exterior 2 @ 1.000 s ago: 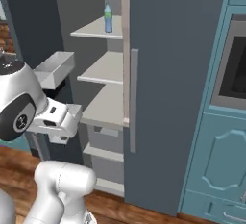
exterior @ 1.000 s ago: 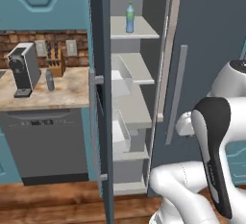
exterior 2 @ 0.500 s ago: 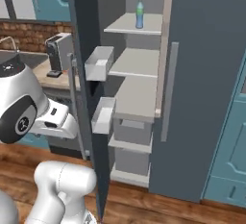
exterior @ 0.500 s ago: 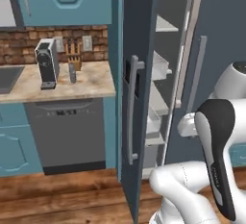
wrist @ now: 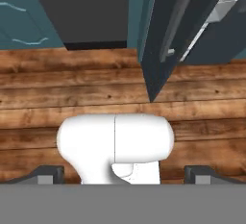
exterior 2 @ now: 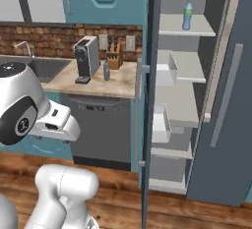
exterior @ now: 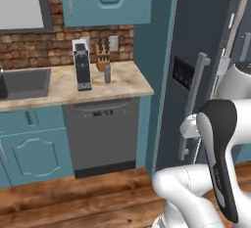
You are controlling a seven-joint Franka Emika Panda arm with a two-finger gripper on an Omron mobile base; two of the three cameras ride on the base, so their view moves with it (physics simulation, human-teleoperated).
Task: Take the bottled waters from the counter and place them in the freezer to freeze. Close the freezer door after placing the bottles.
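One of the bottled waters, clear blue with a green top (exterior 2: 187, 14), stands on the top shelf of the open freezer (exterior 2: 183, 110). The duller grey-blue bottle (exterior: 107, 73) (exterior 2: 106, 70) stands upright on the counter (exterior: 63, 91) (exterior 2: 106, 84), in front of the knife block. The freezer door (exterior: 201, 41) (exterior 2: 149, 95) hangs open, its bar handle (exterior: 193, 105) and black control panel (exterior: 184, 73) facing me. In the hand view my gripper (wrist: 123, 176) points down at the wood floor, far from both bottles; its fingertips (wrist: 48, 174) stand wide apart, open and holding nothing.
A coffee machine (exterior: 82, 64) and a knife block (exterior: 102, 57) stand at the counter's back. The dark sink (exterior: 24, 82) lies to the left. A grey dishwasher (exterior: 102, 134) sits under the counter. The freezer's right door (exterior 2: 227, 105) is shut. Wood floor (wrist: 96, 93) lies below the hand.
The whole picture has shifted: the base has moved left, so the counter now sits more centrally and the freezer to the right. The bottles stay put. The gripper remains open.
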